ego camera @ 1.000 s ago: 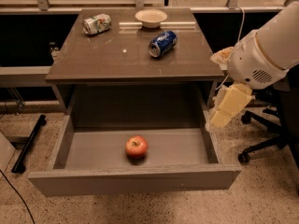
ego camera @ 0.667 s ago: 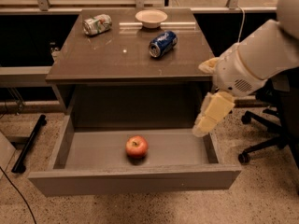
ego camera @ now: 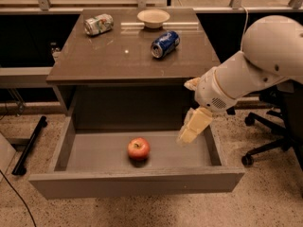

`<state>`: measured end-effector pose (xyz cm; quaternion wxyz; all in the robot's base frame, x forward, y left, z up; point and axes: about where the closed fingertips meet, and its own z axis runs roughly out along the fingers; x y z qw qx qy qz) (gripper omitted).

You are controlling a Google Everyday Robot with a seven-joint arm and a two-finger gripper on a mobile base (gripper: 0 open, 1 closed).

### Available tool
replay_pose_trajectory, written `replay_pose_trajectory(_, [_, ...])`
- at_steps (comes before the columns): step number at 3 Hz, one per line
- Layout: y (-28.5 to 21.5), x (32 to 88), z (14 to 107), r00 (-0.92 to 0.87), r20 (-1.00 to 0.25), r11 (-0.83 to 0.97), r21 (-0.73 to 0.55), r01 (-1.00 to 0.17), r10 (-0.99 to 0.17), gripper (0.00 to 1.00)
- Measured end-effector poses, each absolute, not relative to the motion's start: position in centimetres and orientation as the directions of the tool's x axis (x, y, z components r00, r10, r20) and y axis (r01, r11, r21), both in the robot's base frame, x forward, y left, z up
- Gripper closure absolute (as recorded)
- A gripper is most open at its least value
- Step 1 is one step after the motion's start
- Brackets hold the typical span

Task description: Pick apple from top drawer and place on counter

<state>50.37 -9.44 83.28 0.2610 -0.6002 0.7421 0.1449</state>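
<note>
The apple (ego camera: 138, 148), red with yellowish patches, lies on the grey floor of the open top drawer (ego camera: 137, 186), about midway between its sides. My gripper (ego camera: 193, 125) hangs over the right part of the drawer, pointing down and left. It is to the right of the apple and above it, not touching it, and holds nothing. The glossy grey-brown counter (ego camera: 109, 58) is above the drawer.
On the counter lie a blue soda can (ego camera: 165, 43) on its side, a crushed silver can (ego camera: 98, 24) and a pale bowl (ego camera: 153, 18). An office chair base (ego camera: 265, 145) stands at the right. A black bar (ego camera: 28, 145) lies on the floor at the left.
My arm has swung left and down, bringing the gripper from beside the drawer's right wall to over the drawer's right part, closer to the apple. The apple has not moved.
</note>
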Motion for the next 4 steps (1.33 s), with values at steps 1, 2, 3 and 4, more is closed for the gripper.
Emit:
replay_pose_trajectory(1, [-9.4, 50.5, 83.1, -0.145, -0.563, 0.24, -0.098, -0.966, -0.813, 0.0])
replay_pose_trajectory(2, [-9.3, 50.6, 82.7, -0.156, -0.555, 0.241, -0.084, -0.967, -0.817, 0.0])
replay_pose_trajectory(3, [-7.3, 51.4, 80.6, -0.146, -0.57, 0.222, -0.065, -0.973, -0.809, 0.0])
replay_pose_trajectory(4, [-6.1, 52.4, 79.2, -0.153, -0.601, 0.227, -0.049, -0.973, -0.785, 0.0])
